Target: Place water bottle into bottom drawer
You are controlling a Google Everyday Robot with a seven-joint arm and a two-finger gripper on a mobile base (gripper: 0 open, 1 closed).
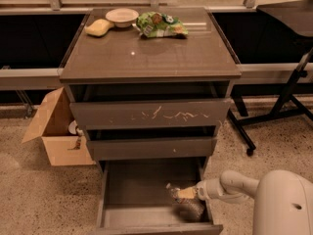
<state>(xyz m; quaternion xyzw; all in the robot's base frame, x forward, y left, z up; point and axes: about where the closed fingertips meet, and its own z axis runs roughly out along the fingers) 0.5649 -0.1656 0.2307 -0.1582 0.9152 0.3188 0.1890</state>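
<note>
Down in the bottom drawer, gripper at the water bottle; grasp unclear.

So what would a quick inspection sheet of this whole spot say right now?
Surface: glossy brown cabinet top, mostly bare at the front.
Job's things: bottom drawer pulled open; water bottle low inside it, on its right side.
Clutter: bowl, yellow sponge-like lump and green snack bag along the top's back edge.
Gripper: the gripper reaches into the bottom drawer from the right, at the bottle.
Cables: nothing seen.
Surroundings: open cardboard box on the floor to the left; black stand legs to the right.
</note>
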